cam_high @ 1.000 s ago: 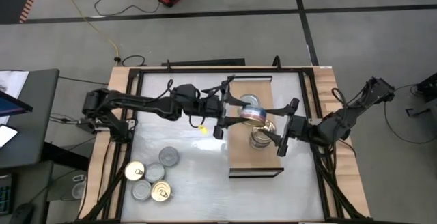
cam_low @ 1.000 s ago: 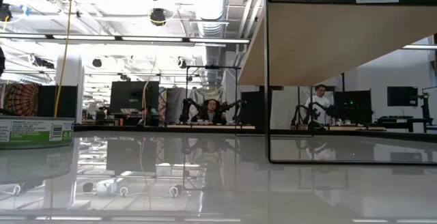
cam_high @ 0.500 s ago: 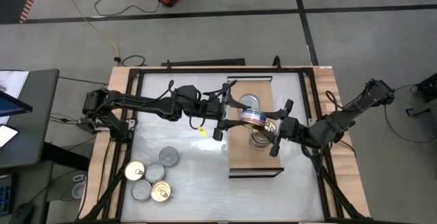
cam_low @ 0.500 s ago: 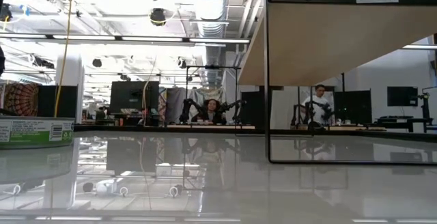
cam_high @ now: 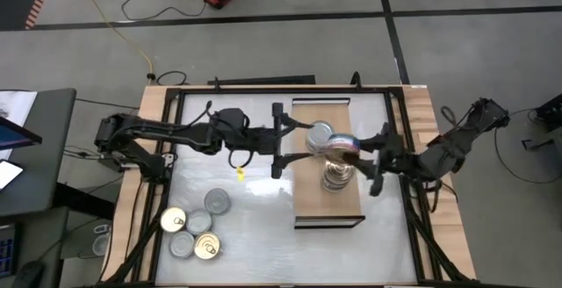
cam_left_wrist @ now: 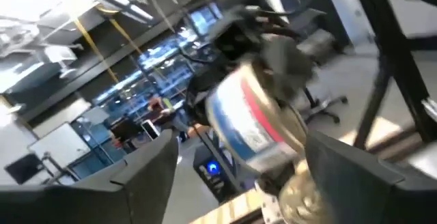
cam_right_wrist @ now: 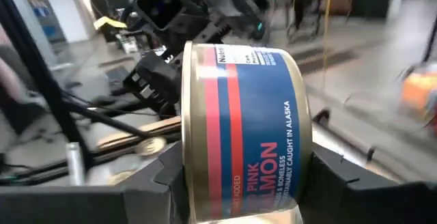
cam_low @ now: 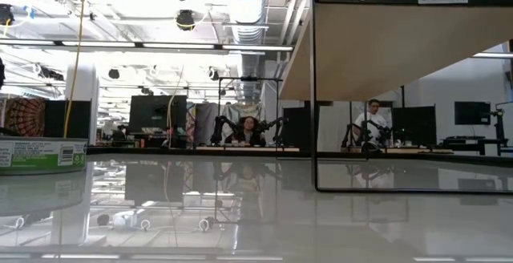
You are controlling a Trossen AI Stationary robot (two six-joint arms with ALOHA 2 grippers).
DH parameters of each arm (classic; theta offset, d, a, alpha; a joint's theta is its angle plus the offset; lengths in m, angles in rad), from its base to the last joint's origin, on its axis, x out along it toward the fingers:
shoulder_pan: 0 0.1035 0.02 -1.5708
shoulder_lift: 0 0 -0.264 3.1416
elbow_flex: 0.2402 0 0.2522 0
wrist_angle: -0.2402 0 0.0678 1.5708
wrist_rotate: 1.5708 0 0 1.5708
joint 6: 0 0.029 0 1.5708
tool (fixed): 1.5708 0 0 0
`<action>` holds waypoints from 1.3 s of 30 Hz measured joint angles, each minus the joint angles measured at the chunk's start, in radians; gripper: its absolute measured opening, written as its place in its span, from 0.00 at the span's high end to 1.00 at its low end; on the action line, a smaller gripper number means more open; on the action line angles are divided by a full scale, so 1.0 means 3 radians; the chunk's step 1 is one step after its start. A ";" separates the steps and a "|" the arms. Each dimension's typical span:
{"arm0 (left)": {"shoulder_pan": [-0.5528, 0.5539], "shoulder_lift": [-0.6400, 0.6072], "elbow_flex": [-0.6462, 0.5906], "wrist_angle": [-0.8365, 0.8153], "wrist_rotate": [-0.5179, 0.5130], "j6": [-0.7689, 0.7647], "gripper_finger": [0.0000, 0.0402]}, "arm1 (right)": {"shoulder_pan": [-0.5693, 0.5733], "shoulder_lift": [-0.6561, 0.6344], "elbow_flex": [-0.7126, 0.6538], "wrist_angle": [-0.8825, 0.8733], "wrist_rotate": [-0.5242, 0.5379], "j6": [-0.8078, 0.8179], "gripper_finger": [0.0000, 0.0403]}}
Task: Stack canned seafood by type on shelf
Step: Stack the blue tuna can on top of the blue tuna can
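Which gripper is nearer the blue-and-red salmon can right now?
Right. The right gripper is shut on the salmon can above the shelf; the left gripper is open, apart from it.

Shelf [cam_high: 309,202] near end bare; tin stack [cam_high: 335,179] mid-board

Both arms were dark, jointed and slender, black cables looped along them, a yellow tag behind the left gripper [cam_high: 283,139].
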State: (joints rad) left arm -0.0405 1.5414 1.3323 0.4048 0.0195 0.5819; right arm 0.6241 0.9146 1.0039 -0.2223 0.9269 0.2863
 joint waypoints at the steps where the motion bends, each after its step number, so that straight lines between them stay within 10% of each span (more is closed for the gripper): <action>1: -0.0024 -0.0016 0.0000 -0.0089 0.0004 0.0095 0.23 | 0.0001 -0.0052 0.0014 -0.0142 -0.0062 0.0180 0.48; 9: -0.0374 0.0047 -0.0139 -0.0597 -0.0198 0.0901 0.25 | -0.0189 -0.0244 0.0098 -0.0805 -0.0865 0.1304 0.45; 16: -0.0632 0.0057 -0.0962 0.0942 -0.0592 0.1389 0.29 | -0.0493 -0.0238 0.0109 -0.0993 -0.1508 0.1726 0.48; 39: -0.0650 0.0053 -0.1406 0.1559 -0.0815 0.0811 0.29 | -0.1455 0.0020 0.0358 -0.1390 -0.3126 0.2471 0.44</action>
State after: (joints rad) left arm -0.2356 1.5574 0.9104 0.8725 -0.2249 0.8251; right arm 0.1875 0.9207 1.1114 -0.6393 -0.0108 1.0275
